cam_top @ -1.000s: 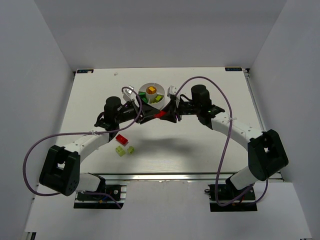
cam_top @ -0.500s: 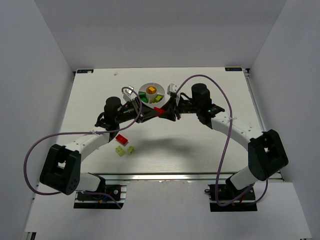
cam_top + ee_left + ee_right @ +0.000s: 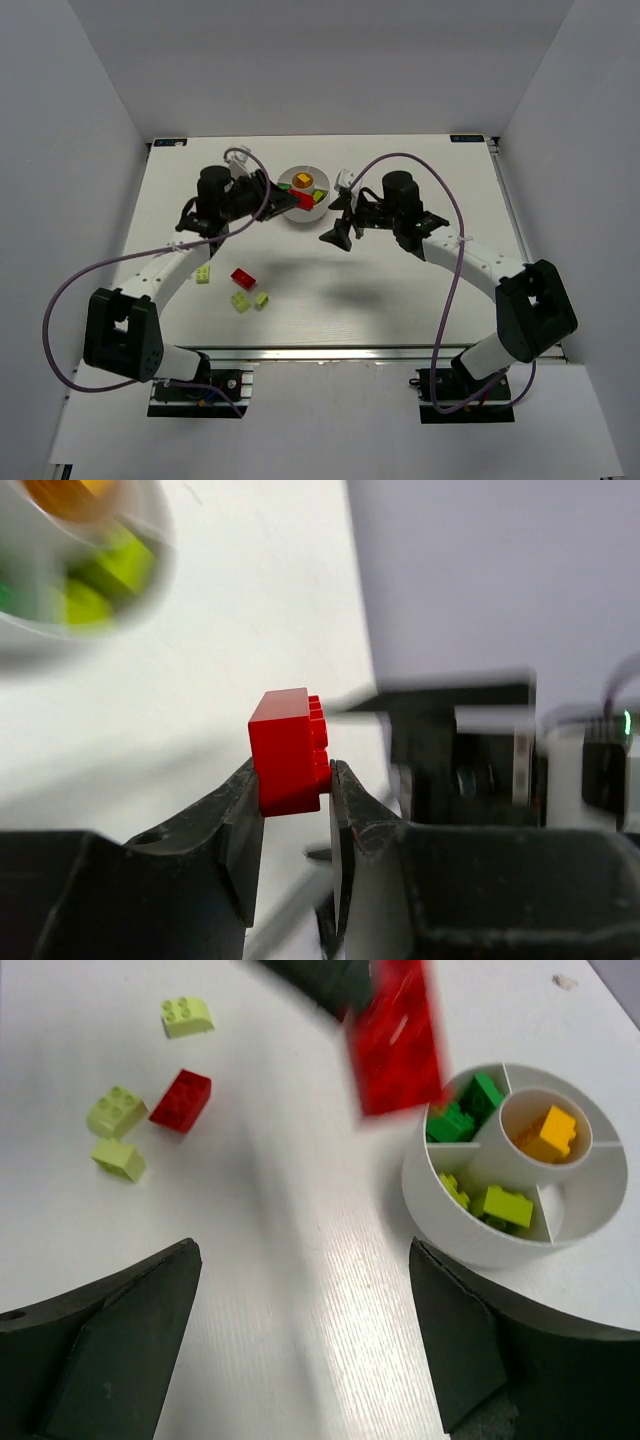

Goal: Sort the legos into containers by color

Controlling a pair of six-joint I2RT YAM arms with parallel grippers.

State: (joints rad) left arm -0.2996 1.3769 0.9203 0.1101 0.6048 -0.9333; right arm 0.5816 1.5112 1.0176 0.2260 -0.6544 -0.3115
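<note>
My left gripper [image 3: 288, 196] is shut on a red lego [image 3: 301, 197] and holds it in the air at the near-left rim of the white dish [image 3: 322, 210]. In the left wrist view the red lego [image 3: 290, 752] sits pinched between both fingertips. My right gripper [image 3: 338, 220] is open and empty, just right of the dish's near side. In the right wrist view the dish [image 3: 440, 1225] holds dark green legos [image 3: 465, 1110], lime legos [image 3: 495, 1203] and an orange-yellow lego [image 3: 547, 1132] in the central cup. The held red lego [image 3: 395, 1035] shows blurred there.
Loose on the table to the left lie a red lego [image 3: 243, 277] and three lime legos [image 3: 203, 275], [image 3: 240, 301], [image 3: 261, 299]. They also show in the right wrist view: the red lego [image 3: 181, 1100] and the lime legos [image 3: 187, 1016], [image 3: 116, 1110], [image 3: 118, 1159].
Both grippers met at the red lego in mid-air. Now the right gripper has let go and opened, and the left gripper has carried the lego back and left to the dish.
</note>
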